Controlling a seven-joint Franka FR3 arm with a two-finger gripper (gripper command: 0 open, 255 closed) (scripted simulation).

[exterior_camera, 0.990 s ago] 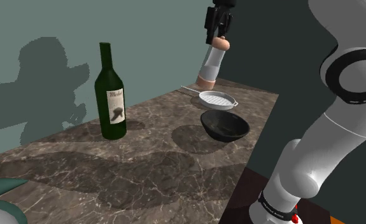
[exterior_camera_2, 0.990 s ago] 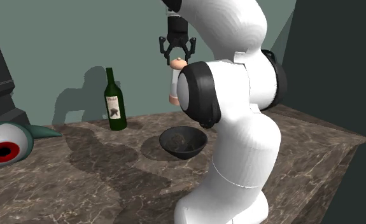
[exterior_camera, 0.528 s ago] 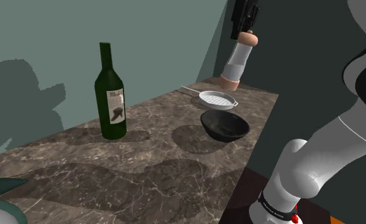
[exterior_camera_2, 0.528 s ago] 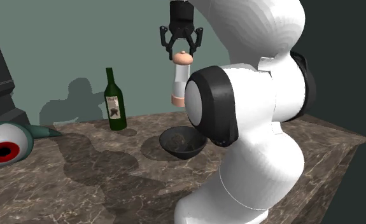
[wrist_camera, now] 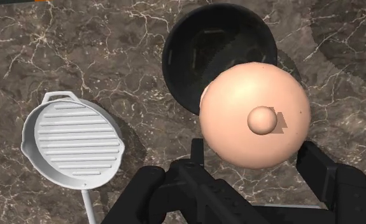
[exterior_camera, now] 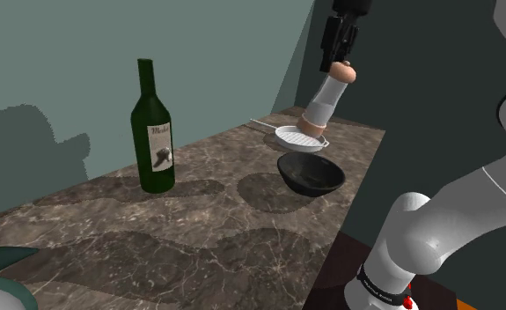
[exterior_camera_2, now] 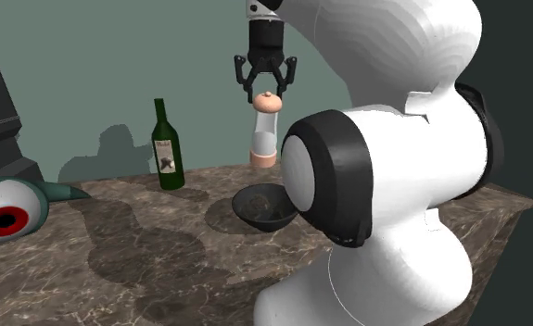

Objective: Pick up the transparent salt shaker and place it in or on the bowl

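My gripper (exterior_camera_2: 265, 83) pinched the salt shaker (exterior_camera_2: 265, 130) by its rounded peach cap, holding it in the air over the edge of the dark round bowl (exterior_camera_2: 260, 222). Below lay a brown, veined marble counter (exterior_camera_2: 144, 250) against a grey-green wall (exterior_camera_2: 88, 56). The shaker's long axis ran nearly vertical, cap up, with a clear body and a peach base.

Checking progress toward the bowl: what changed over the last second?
The gripper, still shut on the salt shaker by its cap, carried it toward the shoulder view's right, then slightly down, nearer the bowl. The wine bottle, the grill pan and the bowl stayed put.
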